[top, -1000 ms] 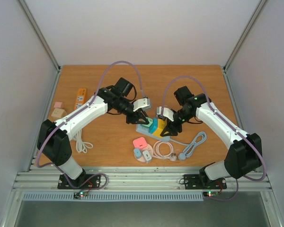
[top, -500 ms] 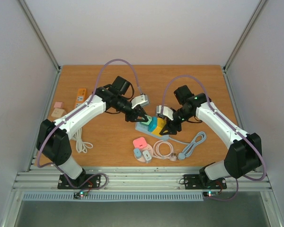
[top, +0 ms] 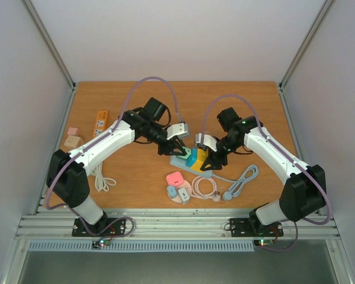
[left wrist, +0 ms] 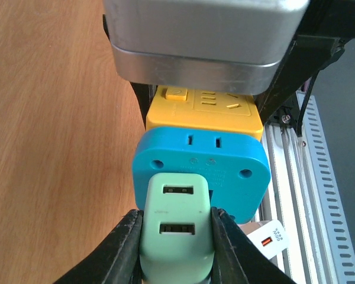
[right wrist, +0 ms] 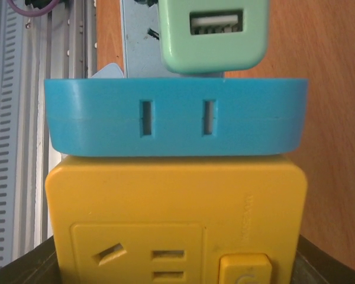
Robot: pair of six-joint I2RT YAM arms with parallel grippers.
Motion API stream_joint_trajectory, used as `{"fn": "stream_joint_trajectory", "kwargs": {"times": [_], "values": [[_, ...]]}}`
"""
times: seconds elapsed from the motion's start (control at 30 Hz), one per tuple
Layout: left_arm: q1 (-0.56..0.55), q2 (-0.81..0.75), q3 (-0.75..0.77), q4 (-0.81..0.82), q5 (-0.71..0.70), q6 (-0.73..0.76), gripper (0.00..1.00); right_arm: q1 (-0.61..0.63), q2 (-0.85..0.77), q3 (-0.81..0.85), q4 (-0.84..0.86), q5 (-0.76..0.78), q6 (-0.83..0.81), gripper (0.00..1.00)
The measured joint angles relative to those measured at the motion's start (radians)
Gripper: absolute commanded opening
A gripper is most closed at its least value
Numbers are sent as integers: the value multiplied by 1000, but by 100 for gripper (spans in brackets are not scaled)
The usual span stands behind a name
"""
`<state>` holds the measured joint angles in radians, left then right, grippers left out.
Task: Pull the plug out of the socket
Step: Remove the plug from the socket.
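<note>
Table of brown wood (top: 136, 100) in top view, with blue socket (top: 192, 156) about in the middle. Touching blue socket on its right side: yellow socket (top: 202, 160). Reaching blue socket from the left: left gripper (top: 175, 147), narrow. Reaching from the right: right gripper (top: 209, 160), closed round yellow socket. On near side of blue socket: pink charger (top: 175, 177), coiled pink cable (top: 205, 187), pale blue cable (top: 242, 179). Well apart to the left of blue socket: orange power strip (top: 100, 122), small blocks (top: 73, 142), white cable (top: 104, 177). Plug small but visible from this height.

Left wrist view next. Mint plug (left wrist: 176, 204) with two USB ports, pressed between both fingers (left wrist: 125, 251) of left gripper, held firmly. Lies against the face of blue socket, over its lower middle. Cannot tell whether the pins sit inside blue socket or not. Beyond blue socket and touching it: yellow socket, then grey metal block (left wrist: 201, 35) above. Down on the table, well apart from blue socket at lower right: white charger (left wrist: 266, 238) with orange port.

Right wrist view last. Yellow socket large and close, gripped at its sides by dark fingers (right wrist: 325, 263) of right gripper, about half wide. Directly beyond and touching: blue socket, two slots toward camera. At far face of blue socket, a little right of its middle: mint plug, one USB port showing.
</note>
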<state>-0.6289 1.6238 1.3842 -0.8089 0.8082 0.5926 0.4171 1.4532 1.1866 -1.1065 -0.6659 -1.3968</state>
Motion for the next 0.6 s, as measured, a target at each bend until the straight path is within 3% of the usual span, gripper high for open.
{"fn": "stream_joint_trajectory", "kwargs": {"times": [0.6], "values": [[24,14,14,8,14,-89,0,-1,0,2,22,3,1,1]]}}
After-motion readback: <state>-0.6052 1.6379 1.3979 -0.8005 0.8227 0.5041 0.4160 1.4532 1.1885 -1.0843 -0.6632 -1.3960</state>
